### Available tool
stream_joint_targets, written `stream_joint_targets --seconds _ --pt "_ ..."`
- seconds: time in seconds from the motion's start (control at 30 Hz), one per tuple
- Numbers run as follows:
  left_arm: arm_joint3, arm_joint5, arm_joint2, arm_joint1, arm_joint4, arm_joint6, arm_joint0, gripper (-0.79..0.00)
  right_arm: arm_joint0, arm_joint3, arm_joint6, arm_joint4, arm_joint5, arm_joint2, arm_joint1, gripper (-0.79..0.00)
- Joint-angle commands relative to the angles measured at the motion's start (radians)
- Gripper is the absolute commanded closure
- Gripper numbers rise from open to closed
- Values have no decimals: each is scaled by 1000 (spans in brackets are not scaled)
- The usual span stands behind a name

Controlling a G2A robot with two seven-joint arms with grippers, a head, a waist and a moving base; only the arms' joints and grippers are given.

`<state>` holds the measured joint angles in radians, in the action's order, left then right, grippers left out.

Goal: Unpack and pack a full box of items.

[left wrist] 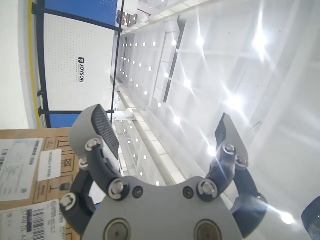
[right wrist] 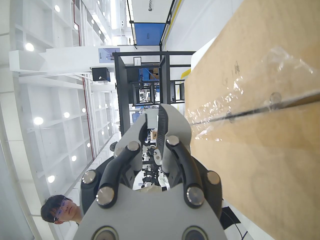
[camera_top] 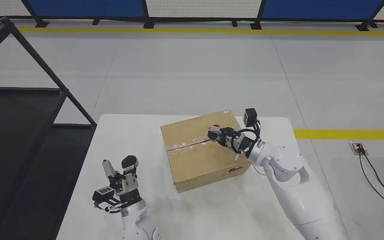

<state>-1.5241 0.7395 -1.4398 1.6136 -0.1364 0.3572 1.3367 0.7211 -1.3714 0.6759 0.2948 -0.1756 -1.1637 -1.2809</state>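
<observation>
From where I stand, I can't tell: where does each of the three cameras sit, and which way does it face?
Top view: above the arms, looking down at the table and the box; both arms show, with the left pincer and right pincer.
Left wrist view: on the left wrist, facing up at the ceiling lights past the box's labelled side; its own open pincer shows.
Right wrist view: on the right wrist, looking along the box's top and its tape; its own shut pincer shows.
Shared: all three show the box.
</observation>
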Motion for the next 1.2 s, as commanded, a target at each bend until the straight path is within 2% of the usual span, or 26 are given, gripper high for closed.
stream_joint_targets --seconds 0.0,0.2,0.33,0.57,0.9,1.17 --pt "19 -2 2 0 -12 -13 -11 -785 -28 -1 -24 -41 -50 52 -8 0" --pt "57 -3 15 2 -29 -48 -33 -785 -136 35 -56 -120 -181 220 -48 0" --pt "71 -3 17 4 -19 -49 -40 -785 -175 64 -65 -158 -213 277 -65 0" --pt "71 54 10 9 17 -5 -46 -785 -187 58 -97 -191 -257 314 -81 0" --pt "75 55 7 12 15 -13 -47 -785 -211 107 -152 -160 -326 327 -109 0" --pt "71 48 3 13 10 -29 -50 -785 -195 114 -187 -155 -356 276 -107 0"
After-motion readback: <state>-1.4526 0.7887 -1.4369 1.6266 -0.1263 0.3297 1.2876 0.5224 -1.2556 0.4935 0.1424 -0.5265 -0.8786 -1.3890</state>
